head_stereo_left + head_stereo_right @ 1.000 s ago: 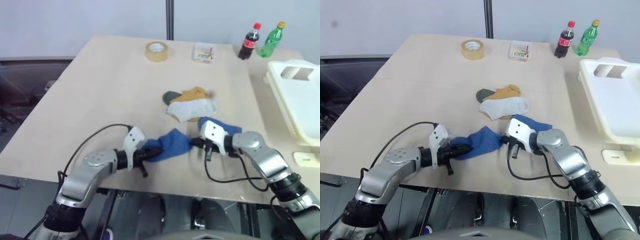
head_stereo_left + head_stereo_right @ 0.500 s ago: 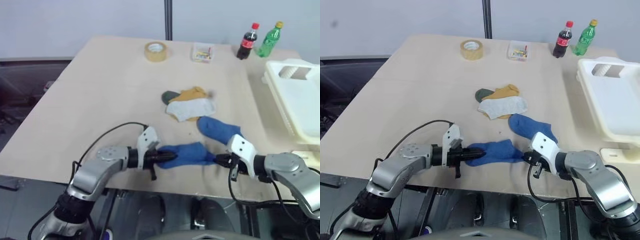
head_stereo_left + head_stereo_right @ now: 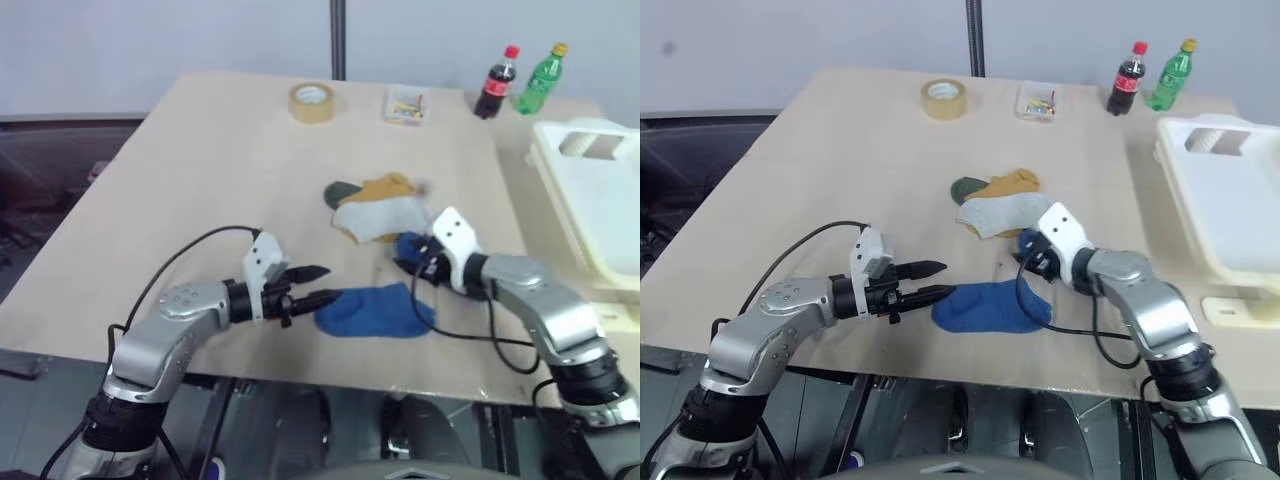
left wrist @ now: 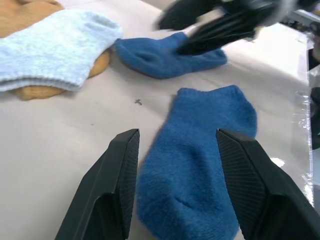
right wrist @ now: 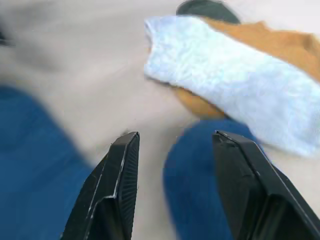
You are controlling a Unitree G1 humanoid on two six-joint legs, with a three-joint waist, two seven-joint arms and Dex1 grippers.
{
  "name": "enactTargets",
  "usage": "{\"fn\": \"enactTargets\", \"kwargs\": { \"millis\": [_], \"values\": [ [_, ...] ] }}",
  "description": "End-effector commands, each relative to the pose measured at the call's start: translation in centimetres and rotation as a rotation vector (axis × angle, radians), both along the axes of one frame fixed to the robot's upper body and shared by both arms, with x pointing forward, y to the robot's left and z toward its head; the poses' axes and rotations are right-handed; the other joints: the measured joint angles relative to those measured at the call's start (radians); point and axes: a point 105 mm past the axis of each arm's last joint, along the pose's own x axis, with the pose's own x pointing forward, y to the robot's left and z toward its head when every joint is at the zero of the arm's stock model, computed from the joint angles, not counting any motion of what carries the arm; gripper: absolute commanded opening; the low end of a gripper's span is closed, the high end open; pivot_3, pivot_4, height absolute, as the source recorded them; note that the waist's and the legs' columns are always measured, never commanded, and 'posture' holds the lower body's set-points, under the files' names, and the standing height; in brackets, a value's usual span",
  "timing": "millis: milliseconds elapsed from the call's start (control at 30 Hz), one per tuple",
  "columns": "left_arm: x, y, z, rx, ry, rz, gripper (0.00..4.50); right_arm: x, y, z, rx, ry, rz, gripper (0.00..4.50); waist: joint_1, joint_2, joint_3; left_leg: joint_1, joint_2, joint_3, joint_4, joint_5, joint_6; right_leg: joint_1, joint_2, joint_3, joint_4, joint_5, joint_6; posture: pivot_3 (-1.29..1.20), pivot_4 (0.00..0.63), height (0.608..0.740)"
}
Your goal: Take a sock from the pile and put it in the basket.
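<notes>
Blue sock (image 3: 375,310) lay flat near the table's front edge, released between parted, empty left gripper (image 3: 318,285) and right gripper (image 3: 408,262), apart from pile (image 3: 380,208); basket (image 3: 600,190) far right, sockless.

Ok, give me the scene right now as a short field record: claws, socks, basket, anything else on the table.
left claw: open, empty, pointing at the near blue sock
right claw: open, empty, over the second blue sock
near blue sock: flat on the table, apart from the pile, not held
second blue sock: beside the pile, under the right claw
pile: light grey sock on top of mustard one, dark green one behind
basket: at table's right side, no sock visible in it
other items: tape roll, small clear box, two bottles
</notes>
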Motion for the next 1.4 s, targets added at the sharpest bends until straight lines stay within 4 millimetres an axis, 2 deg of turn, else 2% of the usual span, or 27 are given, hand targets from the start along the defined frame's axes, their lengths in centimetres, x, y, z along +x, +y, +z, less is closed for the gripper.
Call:
{"fn": "enactTargets", "kwargs": {
  "millis": [33, 67, 167, 200, 233, 267, 300, 433, 500, 533, 633, 767, 900, 1000, 1133, 1233, 1267, 1367, 1400],
  "values": [
    [0.3, 0.4, 0.9, 0.018, -0.068, 0.043, 2.58, 1.7, 0.8, -1.0, -0.036, -0.009, -0.029, 2.35, 0.002, 0.000, 0.000, -0.001, 0.000, 0.000, 0.000, 0.000, 0.000, 0.000, 0.000, 0.000, 0.000, 0.000, 0.000, 0.00, 0.150, 0.740],
    [0.3, 0.6, 0.9, 0.018, -0.069, 0.057, 2.58, 2.0, 0.8, -1.3, -0.048, -0.008, -0.037, 2.35, 0.000, 0.000, 0.000, -0.001, -0.001, 0.001, 0.000, 0.000, 0.000, 0.000, -0.001, 0.001, -0.001, 0.000, 0.000, 0.00, 0.150, 0.740],
    [0.2, 1.1, 0.5, 0.019, -0.068, 0.091, 2.73, 2.0, 1.0, -1.5, -0.049, -0.002, -0.016, 1.65, -0.001, 0.000, 0.000, 0.000, -0.001, 0.003, 0.000, 0.000, 0.001, 0.000, -0.001, 0.001, -0.002, 0.001, 0.000, 0.00, 0.150, 0.740],
    [0.1, 1.2, 0.3, 0.019, -0.064, 0.100, 2.73, 1.7, 1.4, -1.2, -0.038, -0.002, 0.012, 1.05, -0.001, 0.000, 0.000, 0.000, -0.001, 0.003, 0.000, 0.000, 0.001, 0.000, -0.001, 0.001, -0.001, 0.000, 0.000, 0.00, 0.150, 0.740],
    [0.1, 1.4, 0.0, 0.021, -0.058, 0.107, 2.73, 1.2, 2.1, -0.7, -0.008, -0.007, 0.057, 0.81, -0.002, 0.000, 0.000, 0.000, -0.001, 0.003, 0.000, -0.001, 0.001, 0.000, -0.001, 0.001, -0.001, 0.000, 0.000, 0.00, 0.150, 0.740],
    [0.1, 1.4, -0.3, 0.023, -0.052, 0.109, 2.73, 0.8, 2.9, -0.1, 0.033, -0.003, 0.091, 0.18, -0.002, 0.000, 0.000, 0.000, 0.000, 0.003, 0.000, -0.001, 0.001, 0.000, -0.001, 0.001, -0.001, 0.000, 0.000, 0.00, 0.150, 0.740],
    [0.1, 1.4, -0.5, 0.024, -0.049, 0.109, 2.73, 0.1, 3.8, 0.5, 0.070, 0.005, 0.130, 0.06, -0.002, 0.000, 0.000, 0.000, 0.000, 0.002, 0.000, -0.001, 0.001, 0.000, 0.000, 0.001, -0.001, 0.000, 0.000, 0.00, 0.150, 0.740],
    [0.5, 1.2, -0.7, 0.014, -0.038, 0.114, 2.73, -1.3, 5.6, 1.6, 0.123, 0.013, 0.205, 0.06, -0.003, 0.001, 0.001, 0.000, 0.001, 0.002, -0.001, -0.001, 0.001, 0.000, 0.000, 0.001, 0.000, 0.000, 0.000, 0.00, 0.150, 0.740],
    [0.9, 0.9, -0.7, 0.008, -0.029, 0.109, 2.73, -1.7, 6.0, 2.1, 0.128, 0.001, 0.223, 0.06, 0.000, 0.001, 0.000, 0.000, 0.001, 0.002, -0.001, -0.001, 0.001, 0.000, 0.000, 0.001, 0.000, 0.000, 0.000, 0.00, 0.150, 0.740],
    [1.3, 0.5, -0.8, 0.006, -0.021, 0.107, 2.73, -1.9, 5.5, 2.5, 0.122, -0.014, 0.229, 0.06, 0.002, 0.001, 0.001, 0.000, 0.001, 0.002, -0.001, -0.001, 0.001, 0.000, 0.000, 0.000, 0.000, 0.000, 0.000, 0.00, 0.150, 0.740],
    [3.2, -0.9, -1.2, 0.002, 0.015, 0.125, 2.73, -2.4, 3.6, 3.6, 0.114, -0.039, 0.215, 0.96, 0.011, 0.001, 0.001, -0.001, -0.001, 0.001, 0.001, -0.001, 0.001, 0.000, -0.003, -0.001, -0.001, 0.000, 0.001, 0.00, 0.150, 0.740],
    [4.8, -2.7, -0.5, -0.029, 0.018, 0.136, 2.73, -2.8, 1.2, 4.1, 0.075, -0.072, 0.138, 2.80, 0.003, 0.000, 0.000, -0.001, -0.002, 0.002, 0.001, -0.001, 0.001, 0.000, -0.003, 0.000, -0.001, 0.001, 0.001, 0.00, 0.150, 0.740],
    [5.6, -4.0, -0.7, -0.009, 0.036, 0.139, 2.73, -2.1, -1.9, 3.7, 0.056, -0.058, -0.022, 2.80, -0.003, 0.000, 0.001, -0.001, -0.001, 0.001, 0.001, -0.001, 0.001, 0.000, -0.001, 0.000, 0.000, 0.001, 0.001, 0.00, 0.150, 0.740],
    [5.9, -4.6, -1.6, 0.036, 0.061, 0.144, 2.73, -1.3, -4.0, 2.4, 0.006, -0.032, -0.133, 2.80, -0.005, 0.000, 0.001, 0.001, -0.001, 0.002, 0.000, -0.001, 0.001, 0.000, 0.001, 0.000, 0.000, 0.001, 0.001, 0.00, 0.150, 0.740],
    [6.3, -5.3, -2.8, 0.096, 0.080, 0.152, 2.73, -0.9, -5.3, 0.8, -0.029, 0.013, -0.206, 2.80, 0.000, 0.000, 0.001, 0.001, -0.001, 0.002, 0.000, -0.001, 0.001, 0.000, 0.000, 0.000, 0.000, 0.001, 0.001, 0.00, 0.150, 0.740],
    [6.2, -5.4, -3.6, 0.116, 0.105, 0.159, 1.97, -1.1, -5.0, -0.6, -0.040, 0.067, -0.191, 2.90, 0.000, 0.000, 0.001, 0.000, -0.001, 0.002, 0.001, -0.001, 0.001, 0.000, -0.001, 0.000, 0.000, 0.001, 0.001, 0.00, 0.150, 0.740],
    [6.2, -5.5, -3.8, 0.120, 0.106, 0.158, 1.56, -1.2, -4.8, -1.2, -0.043, 0.085, -0.185, 2.90, 0.000, 0.000, 0.001, 0.000, -0.001, 0.002, 0.001, -0.001, 0.001, 0.000, -0.001, 0.001, 0.000, 0.001, 0.001, 0.00, 0.150, 0.740],
    [6.3, -6.0, -3.4, 0.080, 0.080, 0.149, 0.10, -0.6, -4.9, -2.4, -0.073, 0.086, -0.185, 2.10, 0.000, 0.000, 0.000, 0.000, -0.001, 0.002, 0.001, -0.001, 0.001, 0.000, -0.001, 0.001, 0.000, 0.001, 0.001, 0.00, 0.150, 0.740],
    [6.2, -6.1, -2.9, 0.050, 0.071, 0.145, 0.00, -0.5, -5.0, -2.1, -0.065, 0.076, -0.190, 1.65, 0.000, 0.000, 0.000, 0.001, -0.001, 0.002, 0.001, -0.001, 0.001, 0.001, -0.001, 0.001, 0.000, 0.001, 0.001, 0.00, 0.150, 0.740]
  ]
}}
